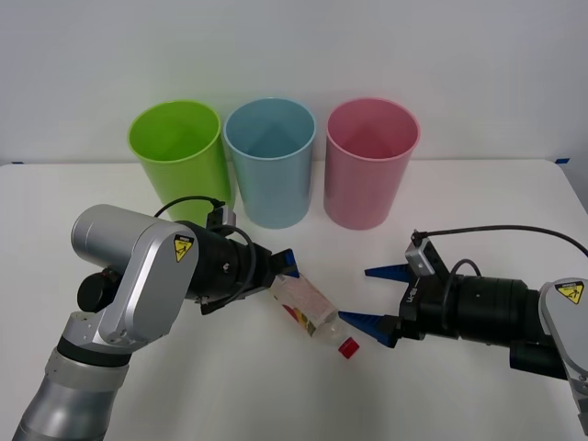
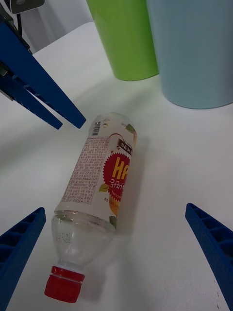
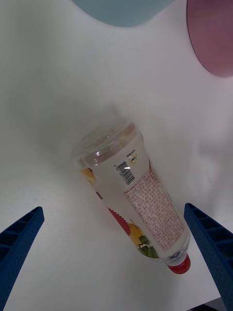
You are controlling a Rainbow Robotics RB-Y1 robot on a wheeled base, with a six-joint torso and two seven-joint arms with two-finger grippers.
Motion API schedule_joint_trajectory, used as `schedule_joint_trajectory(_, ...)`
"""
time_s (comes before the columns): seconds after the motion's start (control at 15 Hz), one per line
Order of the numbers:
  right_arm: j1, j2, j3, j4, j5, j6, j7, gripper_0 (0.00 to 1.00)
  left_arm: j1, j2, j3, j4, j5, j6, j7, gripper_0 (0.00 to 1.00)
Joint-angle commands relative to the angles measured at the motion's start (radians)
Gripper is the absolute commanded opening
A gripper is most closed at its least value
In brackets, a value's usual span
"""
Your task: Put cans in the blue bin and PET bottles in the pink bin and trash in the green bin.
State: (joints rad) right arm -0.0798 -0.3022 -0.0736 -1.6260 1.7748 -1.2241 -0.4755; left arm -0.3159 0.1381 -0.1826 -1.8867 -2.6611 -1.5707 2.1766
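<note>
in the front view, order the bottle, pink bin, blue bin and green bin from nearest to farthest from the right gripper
From the right gripper, jaws open:
1. Small clear plastic bottle with red cap, lying just beside it, toward the left gripper.
2. Pink round plastic bin, behind it.
3. Light blue round plastic bin, middle of the row.
4. Lime-green round plastic bin, far end.

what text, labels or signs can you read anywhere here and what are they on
"HA", the start of a big yellow word on the red patch of the bottle label; the rest curves out of sight.
Korean line below it: too small to read reliably.
Fine print and barcode digits on the label: too small to read.
Yellow triangle warning stickers, a symbol without words, on the left arm and the right arm.
The bins carry no text.
</note>
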Motion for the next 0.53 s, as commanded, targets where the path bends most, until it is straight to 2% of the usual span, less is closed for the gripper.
schedule_joint_trajectory(0.07,0.000,0.000,0.000,0.000,0.000,0.000,0.000,1.00,0.000,0.000,0.000,0.000,0.000,0.000,0.000,1.00)
schedule_joint_trajectory(0.53,0.000,0.000,0.000,0.000,0.000,0.000,0.000,1.00,0.000,0.000,0.000,0.000,0.000,0.000,-0.001,1.00)
